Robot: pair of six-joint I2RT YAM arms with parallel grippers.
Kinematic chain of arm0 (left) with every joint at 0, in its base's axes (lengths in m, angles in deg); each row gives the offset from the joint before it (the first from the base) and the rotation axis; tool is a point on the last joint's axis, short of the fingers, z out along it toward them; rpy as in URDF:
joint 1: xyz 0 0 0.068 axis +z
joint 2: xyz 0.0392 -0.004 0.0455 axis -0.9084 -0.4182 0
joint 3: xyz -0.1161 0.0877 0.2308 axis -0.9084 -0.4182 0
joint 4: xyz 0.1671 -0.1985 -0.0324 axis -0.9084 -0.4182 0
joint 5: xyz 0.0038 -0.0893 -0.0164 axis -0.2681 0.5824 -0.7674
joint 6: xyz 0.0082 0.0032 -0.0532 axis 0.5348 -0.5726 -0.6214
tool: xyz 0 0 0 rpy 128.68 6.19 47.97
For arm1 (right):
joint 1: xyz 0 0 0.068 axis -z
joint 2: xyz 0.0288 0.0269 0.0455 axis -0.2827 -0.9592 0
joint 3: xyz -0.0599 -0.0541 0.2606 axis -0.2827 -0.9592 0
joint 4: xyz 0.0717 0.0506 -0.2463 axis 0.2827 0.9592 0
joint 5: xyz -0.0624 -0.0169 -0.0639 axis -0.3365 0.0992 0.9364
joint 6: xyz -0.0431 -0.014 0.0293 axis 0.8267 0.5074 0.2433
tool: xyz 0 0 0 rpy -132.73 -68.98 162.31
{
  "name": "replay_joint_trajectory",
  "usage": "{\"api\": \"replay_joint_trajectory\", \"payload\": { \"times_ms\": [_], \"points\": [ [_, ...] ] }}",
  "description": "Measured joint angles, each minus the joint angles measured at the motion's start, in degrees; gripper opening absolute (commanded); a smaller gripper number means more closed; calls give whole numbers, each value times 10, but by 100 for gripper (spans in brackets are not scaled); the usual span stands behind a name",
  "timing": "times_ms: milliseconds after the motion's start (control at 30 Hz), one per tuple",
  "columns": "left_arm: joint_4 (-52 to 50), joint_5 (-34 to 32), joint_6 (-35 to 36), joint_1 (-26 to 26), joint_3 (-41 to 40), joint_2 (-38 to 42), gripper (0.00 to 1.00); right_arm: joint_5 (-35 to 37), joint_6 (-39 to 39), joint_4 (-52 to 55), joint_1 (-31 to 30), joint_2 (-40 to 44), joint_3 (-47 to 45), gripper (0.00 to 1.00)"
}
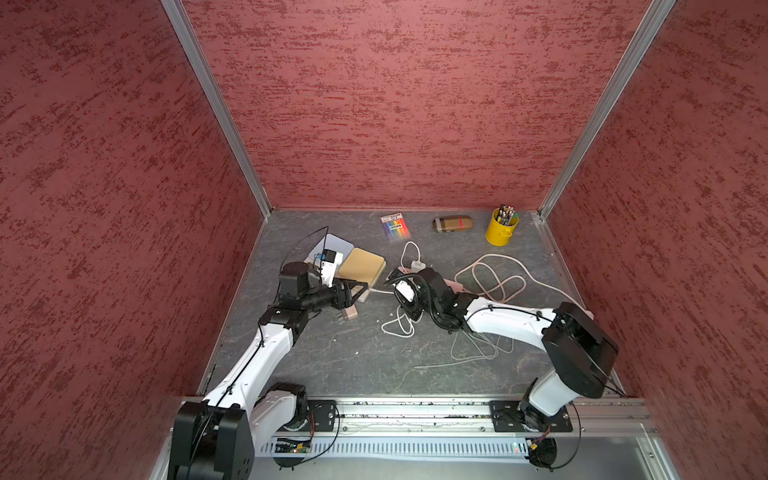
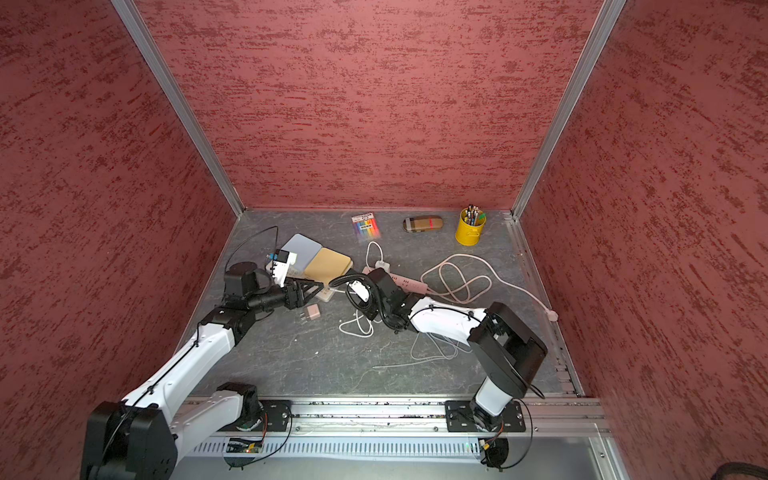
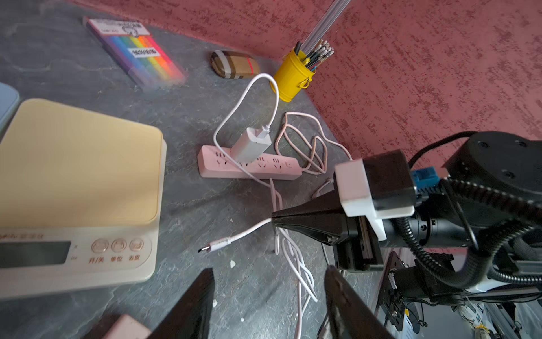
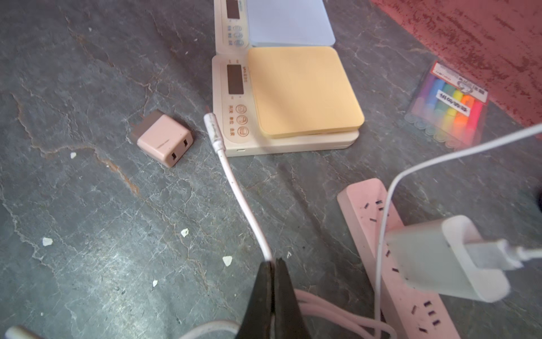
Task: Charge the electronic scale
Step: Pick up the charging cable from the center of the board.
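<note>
Charging is half prepared: the white adapter [image 4: 440, 258] is seated in the pink power strip [image 4: 360, 199], and the white cable [image 4: 234, 187] is clamped by the right fingers [image 4: 264, 293], its plug near the unfilled port of the cream, yellow-topped scale [image 4: 305, 91] on the grey counter [image 4: 88, 205]. The left fingers [image 3: 193, 302] are spread, empty.

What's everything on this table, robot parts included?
yellow-topped scale: one, cream base, left of centre
blue-topped scale: one, beside the first
power strip: one, pink, centre
white charger: one, plugged into the strip
white cables: two, one with plug end near yellow-topped scale, one thin, loose, front right
pink charger: one, loose, near that scale
marker pack: one, rainbow, back wall
glasses case: one, brown striped, back wall
pen cup: one, yellow, back right corner
left gripper: open, empty
right gripper: shut on white cable
</note>
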Motion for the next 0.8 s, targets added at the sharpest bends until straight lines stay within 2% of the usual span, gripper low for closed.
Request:
{"api": "replay_joint_trajectory", "payload": {
  "times_ms": [233,600,700,800],
  "points": [
    [81,48,24,3,-10,-54,59,-75,-28,-10,42,32,-1,0],
    [202,97,-26,5,10,-166,59,-183,-68,-32,73,45,-17,0],
    [244,108,-49,7,17,-194,56,-202,-76,-36,75,45,-17,0],
    [287,120,-76,7,20,-221,49,-216,-85,-42,76,45,-17,0]
  ]
}}
